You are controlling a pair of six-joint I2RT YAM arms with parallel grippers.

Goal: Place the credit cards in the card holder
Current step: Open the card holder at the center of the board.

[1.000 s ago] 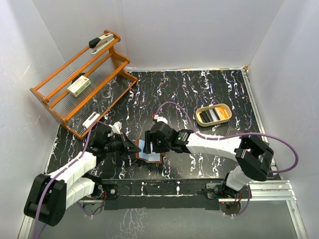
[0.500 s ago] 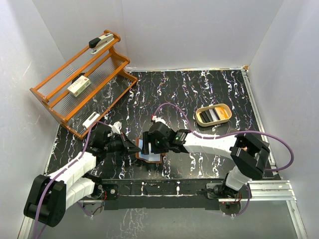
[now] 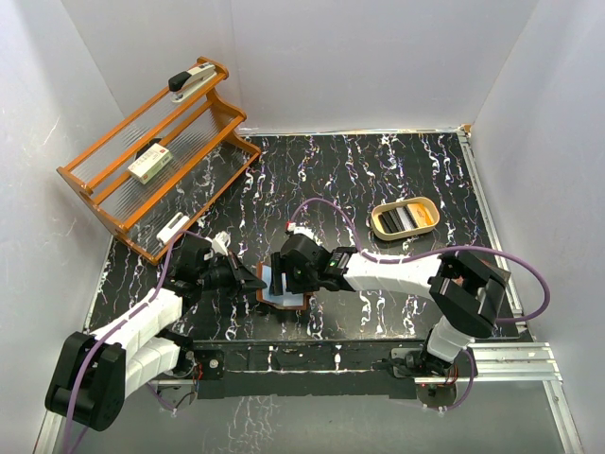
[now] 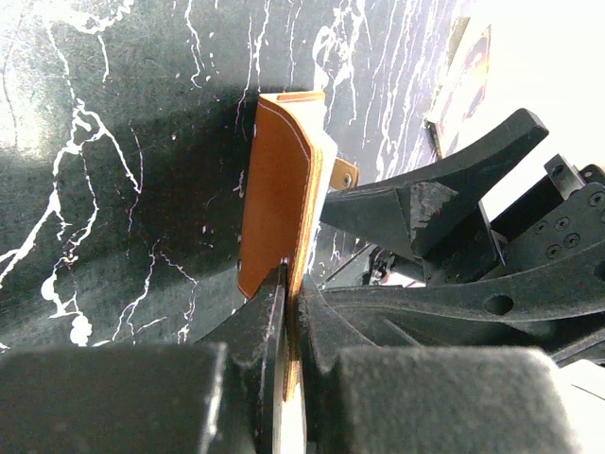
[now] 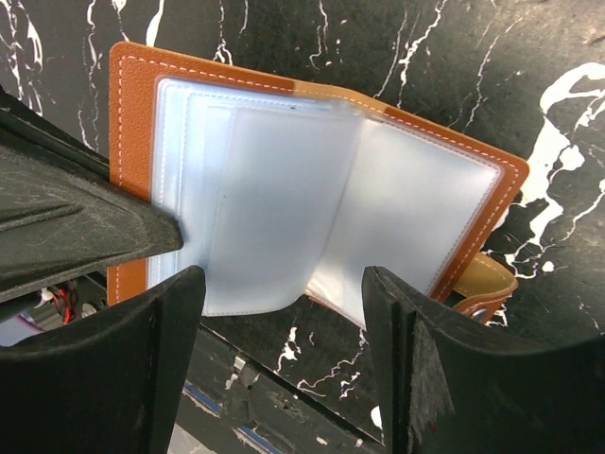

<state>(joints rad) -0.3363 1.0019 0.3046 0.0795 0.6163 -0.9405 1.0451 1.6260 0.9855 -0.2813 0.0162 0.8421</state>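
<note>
Since the card holder (image 5: 312,218) apparently needs to lie spread for loading, the left gripper (image 4: 288,303) is clamped shut on its left cover, propping that cover up. The right gripper (image 5: 279,284) hangs directly over its clear pockets, jaws wide, holding nothing. No credit cards are discernible in those pockets.

We've got the brown leather card holder (image 5: 317,203) lying open near the desk's (image 3: 397,170) front edge, frosty clear sleeves (image 5: 255,218) fanned up, snap tab (image 5: 487,284) sticking out.
</note>
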